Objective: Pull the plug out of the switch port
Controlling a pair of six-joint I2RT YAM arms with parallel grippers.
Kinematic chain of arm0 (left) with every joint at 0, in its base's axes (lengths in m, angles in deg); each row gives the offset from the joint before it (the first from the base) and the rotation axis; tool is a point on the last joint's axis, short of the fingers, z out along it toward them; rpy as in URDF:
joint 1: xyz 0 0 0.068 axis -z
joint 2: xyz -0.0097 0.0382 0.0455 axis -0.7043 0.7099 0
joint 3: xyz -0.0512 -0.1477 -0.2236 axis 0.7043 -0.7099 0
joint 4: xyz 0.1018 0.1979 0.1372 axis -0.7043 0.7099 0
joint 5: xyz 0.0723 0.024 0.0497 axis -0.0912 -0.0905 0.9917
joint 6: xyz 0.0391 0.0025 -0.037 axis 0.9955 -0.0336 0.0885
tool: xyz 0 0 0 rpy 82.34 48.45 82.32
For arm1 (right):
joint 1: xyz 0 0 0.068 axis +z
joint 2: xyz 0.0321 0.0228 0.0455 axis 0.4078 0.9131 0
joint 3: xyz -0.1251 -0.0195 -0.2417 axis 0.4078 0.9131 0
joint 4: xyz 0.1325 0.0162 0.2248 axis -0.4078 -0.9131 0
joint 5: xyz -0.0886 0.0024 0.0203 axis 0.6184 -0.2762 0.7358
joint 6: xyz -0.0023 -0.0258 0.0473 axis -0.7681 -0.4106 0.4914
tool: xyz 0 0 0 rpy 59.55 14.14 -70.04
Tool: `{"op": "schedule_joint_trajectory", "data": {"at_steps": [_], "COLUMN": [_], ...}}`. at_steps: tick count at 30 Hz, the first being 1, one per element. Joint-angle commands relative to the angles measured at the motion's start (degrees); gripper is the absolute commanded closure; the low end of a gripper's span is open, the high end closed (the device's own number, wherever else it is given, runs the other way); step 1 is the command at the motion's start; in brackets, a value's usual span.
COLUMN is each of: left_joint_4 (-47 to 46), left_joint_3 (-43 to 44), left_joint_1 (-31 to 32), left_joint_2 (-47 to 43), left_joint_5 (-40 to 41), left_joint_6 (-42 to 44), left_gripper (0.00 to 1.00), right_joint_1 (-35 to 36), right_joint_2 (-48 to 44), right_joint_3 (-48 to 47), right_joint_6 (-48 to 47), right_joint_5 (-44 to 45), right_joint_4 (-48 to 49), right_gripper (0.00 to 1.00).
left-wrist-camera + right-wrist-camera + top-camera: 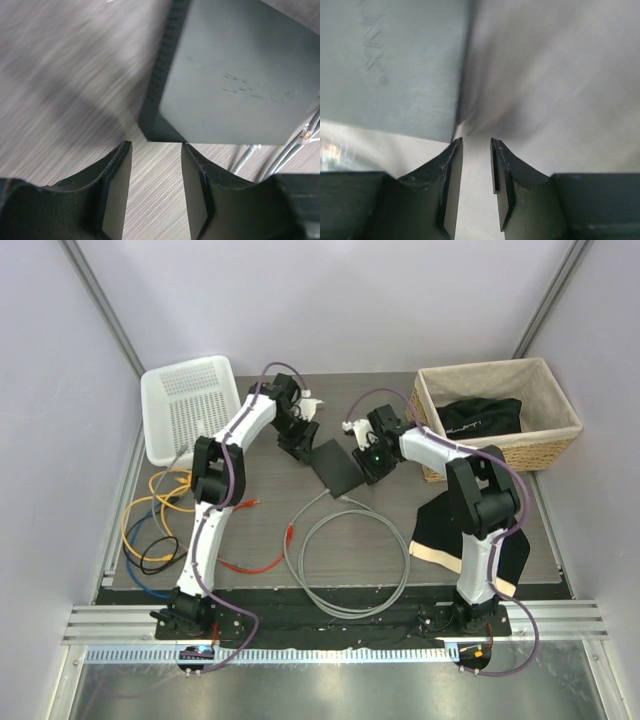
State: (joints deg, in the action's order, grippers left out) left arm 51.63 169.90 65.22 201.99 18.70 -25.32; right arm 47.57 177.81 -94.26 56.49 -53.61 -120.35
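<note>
Nearest the arm bases, a grey cable (289,558) lies coiled at lower centre of the overhead view; its end runs up to the lower edge of the switch (337,466), a flat black box lying on the bench (340,390) at the middle of the frame. The plug (340,497) looks to lie free there, and the left wrist view shows grey strands and a shiny clip at the box's edge at right of frame; the port itself is too small to read, so this is a judgement; I take the pulling as already done.

The left pincer (155,145) sits at the box's upper-left corner in the overhead view; its jaws stand moderately apart with only bare bench between them, and the corner of the box lies just ahead of the tips. The right pincer (476,141) sits at the box's right side; its jaws are nearly together with a thin gap and grip nothing, and the box's corner is just beside its left finger.

So both arms are placed at the switch but neither holds it, the plug or the cable; what seems left is for the arms to draw back.
</note>
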Motion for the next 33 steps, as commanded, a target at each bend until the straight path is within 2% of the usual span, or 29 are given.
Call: {"op": "schedule_joint_trajectory", "data": {"at_steps": [1, 3, 7, 9, 13, 22, 25, 33], "left_joint_4": [-1.0, -1.4, -2.7, -5.2, -8.6, -10.9, -10.8, -11.2], "left_joint_3": [-1.3, -3.0, -13.2, -20.2, -27.0, -24.6, -23.8, -24.6], "left_joint_1": [-3.9, -5.1, -6.0, -5.9, -5.7, -3.0, -1.9, -0.2], "left_joint_2": [-9.6, -12.6, -20.4, -22.4, -22.6, -14.0, -11.2, -7.4], "left_joint_5": [1.1, -1.0, -8.3, -12.6, -19.8, -22.6, -22.4, -23.0], "left_joint_6": [-1.8, -2.5, -5.4, -8.4, -12.0, -14.7, -14.4, -14.4], "left_gripper": [0.51, 0.48, 0.46, 0.44, 0.41, 0.41, 0.42, 0.45], "right_joint_1": [0.2, 0.2, 0.2, 0.3, 0.7, 3.9, 4.8, 5.0], "right_joint_2": [5.2, 6.4, 6.4, 4.9, 2.5, -0.9, -1.6, 0.0], "right_joint_3": [-10.9, -15.1, -17.6, -18.2, -19.1, -13.0, -9.7, -8.3], "right_joint_6": [-2.3, -3.1, -4.0, -3.8, -1.2, 0.1, -0.3, -1.3], "right_joint_5": [2.7, 3.5, 4.2, 4.0, 1.5, -2.9, -2.8, -2.0], "right_joint_4": [2.1, 1.1, 0.5, 0.3, -0.2, -0.7, -0.3, -0.4], "right_gripper": [0.64, 0.64, 0.64, 0.64, 0.64, 0.64, 0.63, 0.63]}}
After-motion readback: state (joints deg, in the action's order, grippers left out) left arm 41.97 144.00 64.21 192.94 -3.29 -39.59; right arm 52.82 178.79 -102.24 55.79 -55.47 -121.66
